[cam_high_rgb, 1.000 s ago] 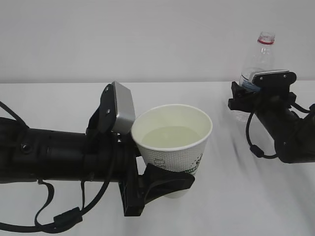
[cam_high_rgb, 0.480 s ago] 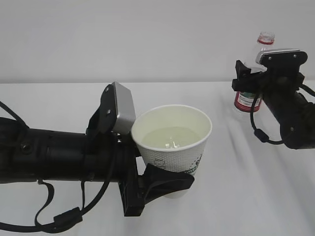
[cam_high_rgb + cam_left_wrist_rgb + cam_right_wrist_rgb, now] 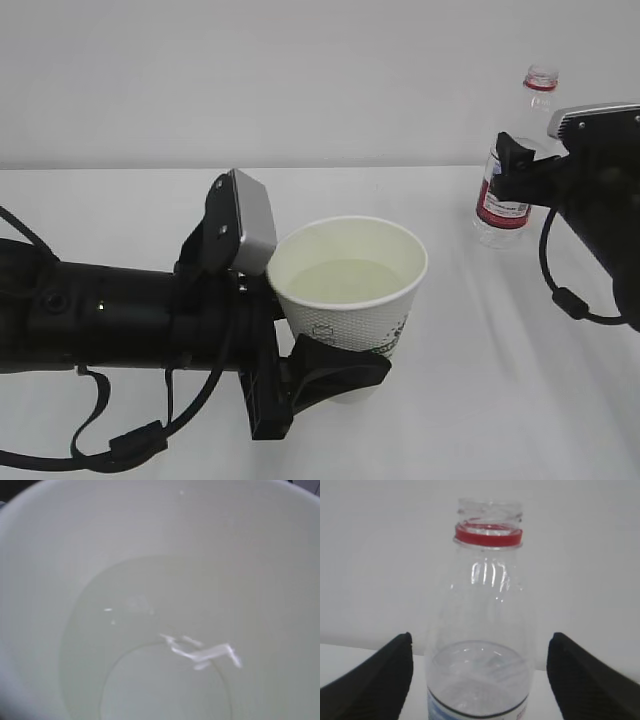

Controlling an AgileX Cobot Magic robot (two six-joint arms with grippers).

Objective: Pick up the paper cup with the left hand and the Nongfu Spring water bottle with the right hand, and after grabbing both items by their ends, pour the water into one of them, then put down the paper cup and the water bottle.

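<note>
The small white tapered paper cup with grey-green lettering on its side is clamped low on its body by the left hand's black two-fingered tool, held upright above the white desk at the middle of the exterior view. A shallow pale pool of clear water lies in its cream interior, with bright glints on the surface.

Far to the right, the tall clear ribbed plastic bottle with a red neck ring, no cap and a red-and-white label stands upright on the desk near its back edge. The right hand's black tool is released: in the right wrist view its two fingers stand wide on either side of the bottle, clear of its walls.
</note>
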